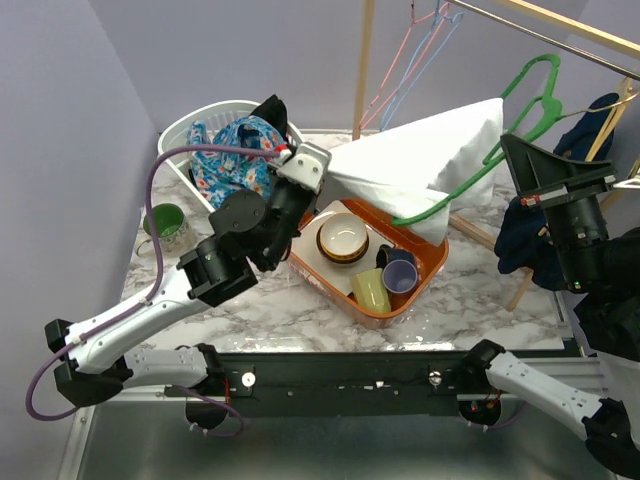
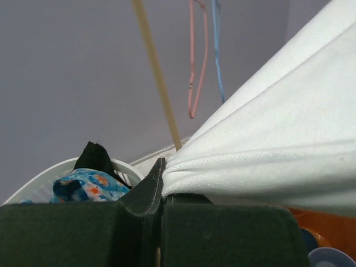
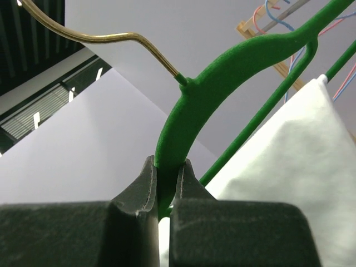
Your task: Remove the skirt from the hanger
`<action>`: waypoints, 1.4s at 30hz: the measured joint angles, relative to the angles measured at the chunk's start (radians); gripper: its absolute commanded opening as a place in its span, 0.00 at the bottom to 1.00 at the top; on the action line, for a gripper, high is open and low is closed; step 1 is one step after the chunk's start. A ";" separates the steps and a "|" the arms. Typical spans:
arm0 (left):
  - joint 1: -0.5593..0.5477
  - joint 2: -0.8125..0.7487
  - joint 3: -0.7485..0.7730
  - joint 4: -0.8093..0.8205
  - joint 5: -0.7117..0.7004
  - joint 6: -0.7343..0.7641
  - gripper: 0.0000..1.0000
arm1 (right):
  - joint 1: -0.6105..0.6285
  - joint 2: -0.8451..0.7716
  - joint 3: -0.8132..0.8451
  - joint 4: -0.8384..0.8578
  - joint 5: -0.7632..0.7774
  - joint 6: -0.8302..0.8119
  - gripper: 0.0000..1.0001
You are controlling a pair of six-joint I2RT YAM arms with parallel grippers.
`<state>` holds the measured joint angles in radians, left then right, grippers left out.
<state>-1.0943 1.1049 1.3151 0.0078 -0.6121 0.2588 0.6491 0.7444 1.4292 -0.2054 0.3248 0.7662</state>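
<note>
On marble table [image 1: 300, 312], lilac walls [image 1: 60, 120] | left jaws grip skirt [image 2: 267, 150] | right jaws grip hanger [image 3: 178, 128]

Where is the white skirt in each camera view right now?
Top external: white skirt, centre-right.
Left wrist: fills the right side.
Right wrist: lower right corner.
Shared landmark: the pink hanger, near the top of all three.

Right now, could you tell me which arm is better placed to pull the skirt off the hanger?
Left. The left gripper is shut on the white skirt at its edge and can draw it away, while the right gripper is clamped on the green hanger, bracing it.
</note>
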 measured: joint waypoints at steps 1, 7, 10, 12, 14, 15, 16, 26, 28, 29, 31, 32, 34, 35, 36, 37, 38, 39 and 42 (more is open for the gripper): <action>0.019 0.008 0.018 -0.010 -0.011 0.002 0.00 | 0.000 -0.006 0.000 0.000 0.000 0.000 0.01; 0.158 0.067 0.146 -0.099 -0.032 -0.040 0.00 | 0.000 -0.031 0.000 -0.002 0.005 -0.007 0.01; 0.222 0.101 0.224 -0.137 -0.054 -0.059 0.00 | 0.000 -0.046 0.000 0.001 0.009 -0.009 0.01; 0.262 0.133 0.294 -0.163 -0.078 -0.065 0.00 | 0.000 -0.069 -0.004 0.008 0.024 -0.016 0.01; 0.287 0.155 0.345 -0.174 -0.090 -0.066 0.00 | 0.000 -0.092 -0.009 0.019 0.031 -0.018 0.01; 0.301 0.168 0.375 -0.175 -0.095 -0.066 0.00 | 0.000 -0.103 -0.011 0.026 0.031 -0.019 0.01; 0.310 0.180 0.401 -0.176 -0.095 -0.065 0.00 | 0.000 -0.111 -0.011 0.031 0.032 -0.020 0.01; 0.448 0.330 0.595 -0.100 -0.108 -0.020 0.00 | 0.000 -0.114 -0.057 0.023 0.008 -0.028 0.01; 0.495 0.368 0.625 -0.092 -0.110 -0.020 0.00 | 0.000 -0.116 -0.071 0.023 0.000 -0.030 0.01; 0.525 0.394 0.642 -0.088 -0.109 -0.022 0.00 | 0.000 -0.118 -0.081 0.023 -0.002 -0.031 0.01; 0.573 0.444 0.668 -0.087 -0.109 -0.028 0.00 | 0.000 -0.122 -0.101 0.020 -0.004 -0.032 0.01; 0.595 0.465 0.677 -0.090 -0.106 -0.035 0.00 | 0.000 -0.123 -0.105 0.019 -0.004 -0.032 0.01; 0.642 0.520 0.703 -0.107 -0.090 -0.055 0.00 | 0.000 -0.125 -0.115 0.017 -0.004 -0.034 0.01; 0.663 0.542 0.711 -0.113 -0.082 -0.067 0.00 | 0.000 -0.127 -0.120 0.017 -0.004 -0.034 0.01; 0.673 0.555 0.715 -0.115 -0.080 -0.072 0.00 | 0.000 -0.130 -0.124 0.016 -0.004 -0.034 0.01; 0.701 0.579 0.716 -0.121 -0.072 -0.087 0.00 | 0.000 -0.132 -0.127 0.016 -0.004 -0.034 0.01; 0.712 0.589 0.716 -0.125 -0.064 -0.099 0.00 | 0.000 -0.133 -0.127 0.016 -0.004 -0.034 0.01; 0.735 0.602 0.716 -0.131 -0.055 -0.113 0.00 | 0.000 -0.135 -0.129 0.016 -0.005 -0.035 0.01; 0.800 0.626 0.713 -0.152 -0.039 -0.155 0.00 | 0.000 -0.137 -0.129 0.016 -0.005 -0.035 0.01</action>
<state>-0.2943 1.7313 2.0277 -0.1444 -0.6506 0.1040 0.6487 0.6079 1.3003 -0.1890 0.3202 0.7307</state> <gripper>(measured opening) 0.020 0.104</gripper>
